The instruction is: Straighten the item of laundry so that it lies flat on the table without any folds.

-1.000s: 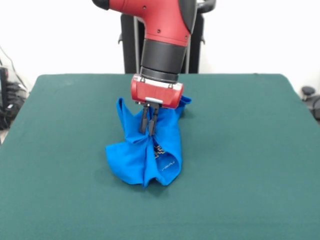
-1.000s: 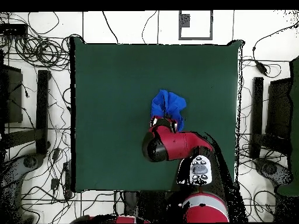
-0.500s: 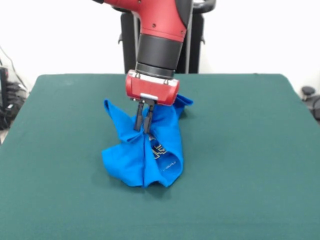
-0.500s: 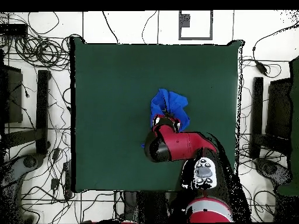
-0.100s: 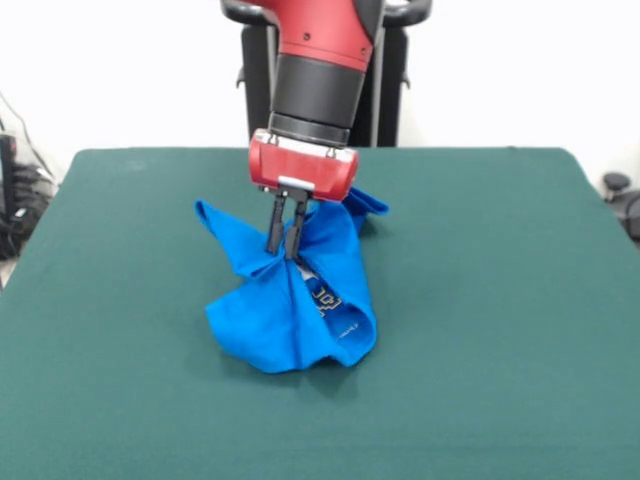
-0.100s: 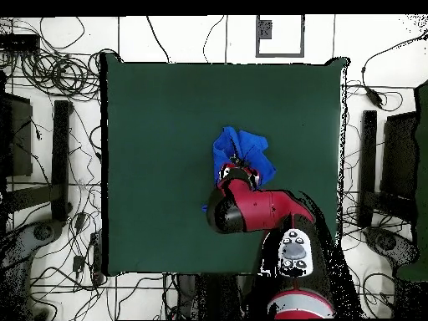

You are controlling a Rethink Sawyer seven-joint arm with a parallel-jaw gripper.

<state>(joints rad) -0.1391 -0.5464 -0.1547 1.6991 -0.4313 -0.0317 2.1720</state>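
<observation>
The bright blue item of laundry (image 5: pixel 290 310) is bunched up near the middle of the dark green table (image 5: pixel 500 300), with a bit of white lettering showing on a fold. My gripper (image 5: pixel 285 250) is shut on a pinch of the cloth and holds that part raised like a tent, while the lower folds rest on the table. Seen from overhead, the item of laundry (image 6: pixel 238 149) pokes out past the red arm, which hides the gripper and part of the cloth on the table (image 6: pixel 150 125).
Cables, stands and black equipment lie on the floor around the table (image 6: pixel 50 75). The arm's red body (image 6: pixel 251 209) reaches in from the table's near edge in the overhead view.
The gripper has lifted a little and shifted toward the left of the front view, still pinching the cloth. The shirt's left flap has spread outward and the lower folds have widened.
</observation>
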